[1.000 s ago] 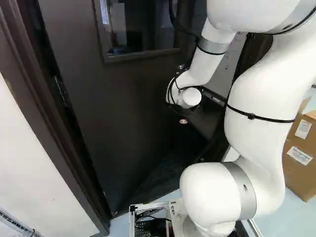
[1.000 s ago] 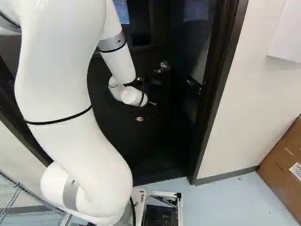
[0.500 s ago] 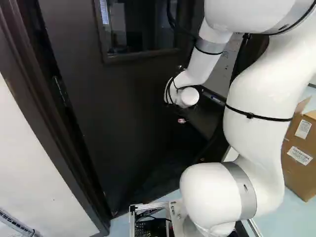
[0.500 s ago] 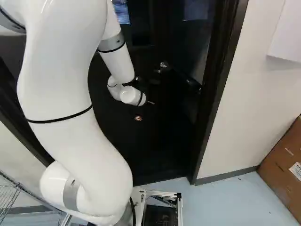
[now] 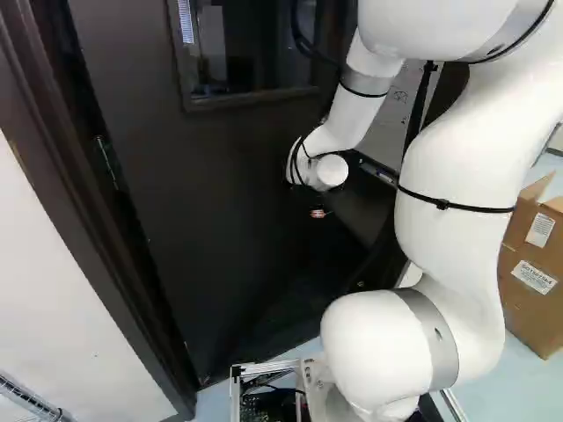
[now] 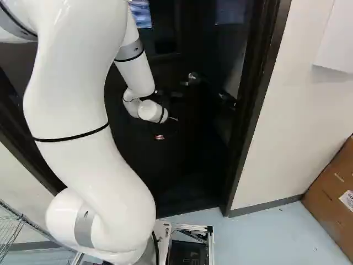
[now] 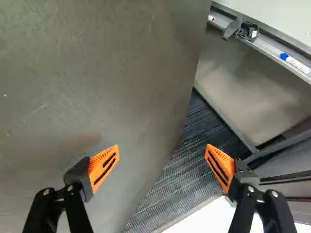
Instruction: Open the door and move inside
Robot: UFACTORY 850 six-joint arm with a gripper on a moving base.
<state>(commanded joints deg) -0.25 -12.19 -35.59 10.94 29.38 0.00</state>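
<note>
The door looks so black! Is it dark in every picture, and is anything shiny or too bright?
Left base view: the door is dark, nearly black low down; right base view: blacker still, but the arm has shiny highlights; wrist view: the door is much lighter, and a patch by one orange pad glares white.

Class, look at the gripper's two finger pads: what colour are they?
The pads are orange with black slots, seen best in the wrist view.
</note>
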